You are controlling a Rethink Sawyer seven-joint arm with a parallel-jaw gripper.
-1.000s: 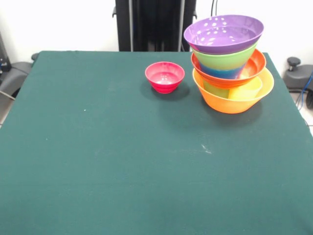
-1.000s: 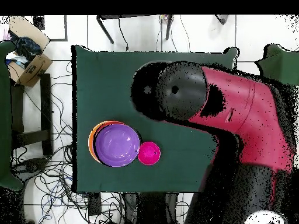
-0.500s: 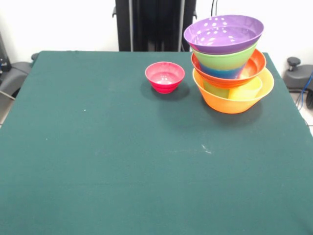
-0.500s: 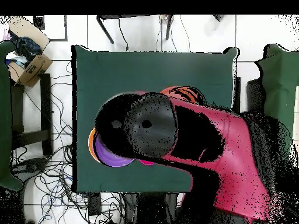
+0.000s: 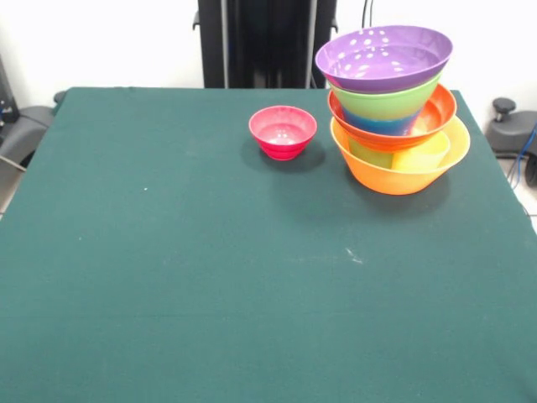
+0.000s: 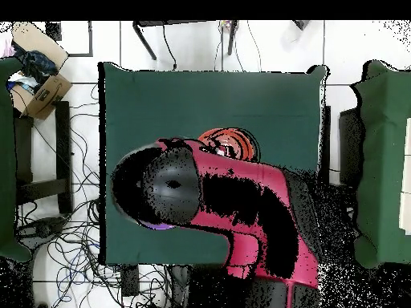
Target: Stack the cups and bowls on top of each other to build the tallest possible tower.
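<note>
**Pink bowl left off the tower, gripper out of sight**

You had the tower (image 5: pixel 392 109) standing near the far right corner of the dark green cloth-covered table (image 5: pixel 168 277) as the front view showed it. Its base was the big orange translucent plastic bowl (image 5: pixel 394 176), the widest piece, which was probably put lowest so the rest had a broad footing. Through its wall you could make out a yellow plastic tumbler (image 5: pixel 424 155) and a green one (image 5: pixel 369 154). Nested above sat the wide red-orange bowl (image 5: pixel 436 113), with a band of the small blue bowl (image 5: pixel 377 124) showing inside it. Over that came the lime green bowl (image 5: pixel 386 102), and the purple bowl (image 5: pixel 383 57) was on top with its mouth upward. The upper bowls leaned a little, so I'd treat the column as easy to upset.

The small pink translucent bowl (image 5: pixel 283 132) stood alone and upright on the cloth, just beside the tower and apart from it. By my reading it was the one loose piece left to add.

The fingers appeared in neither view, so I cannot tell you whether they were spread or pressed together, or whether they gripped anything. For the same reason I can't place either bowl relative to them. The overhead view gave only the bulk of the red and black arm (image 6: pixel 233 200), which hung over the tower's spot and hid all but a sliver of purple at its edge. The front view showed nothing of the arm below its top edge, so the arm probably rode high above the stack.

If you went for the pink bowl, you would want a descent well clear of the tower's rims.
</note>
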